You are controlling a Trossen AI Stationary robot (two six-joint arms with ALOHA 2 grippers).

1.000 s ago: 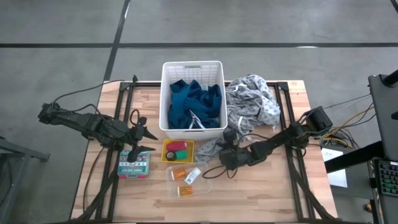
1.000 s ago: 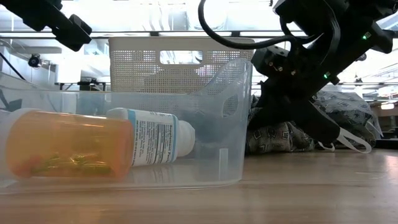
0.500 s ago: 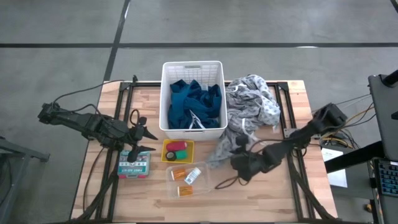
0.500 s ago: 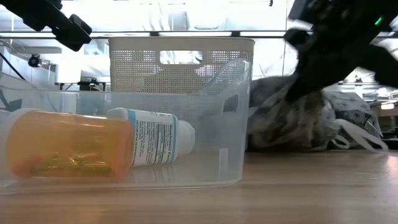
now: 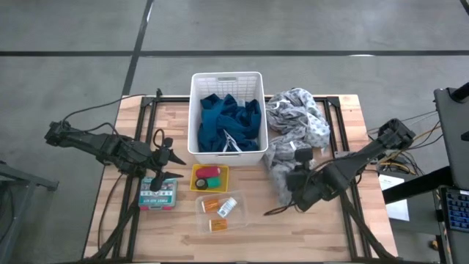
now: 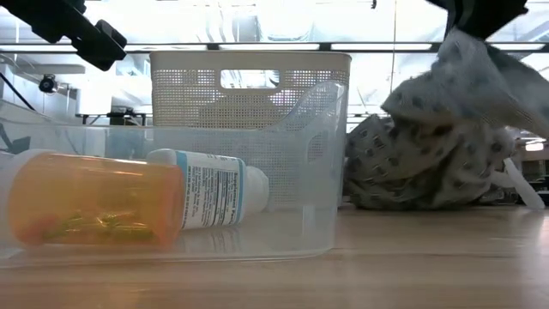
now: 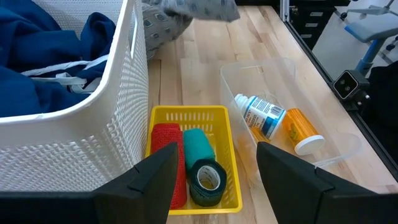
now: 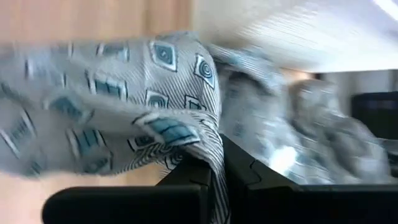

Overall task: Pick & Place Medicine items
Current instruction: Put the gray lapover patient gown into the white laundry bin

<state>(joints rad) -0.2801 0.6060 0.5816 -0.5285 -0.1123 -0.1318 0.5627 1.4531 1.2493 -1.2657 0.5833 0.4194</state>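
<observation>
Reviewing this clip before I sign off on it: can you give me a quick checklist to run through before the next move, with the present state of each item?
1. Right end effector shut on the grey patterned cloth: ok.
2. Cloth lifted off the wooden table: not ok, part of it rests there in the low view.
3. Cloth apart from the clear plastic bin: ok.
4. Orange pill bottle and white labelled bottle lie in the clear bin: ok.
5. Left end effector open, empty, beside the white basket: ok.

Light wood plank table [image 5: 183,242] standing on grey concrete floor [image 5: 73,44]; dark seam lines crossing floor; bright ceiling strip lights [image 6: 257,21] glowing behind.
</observation>
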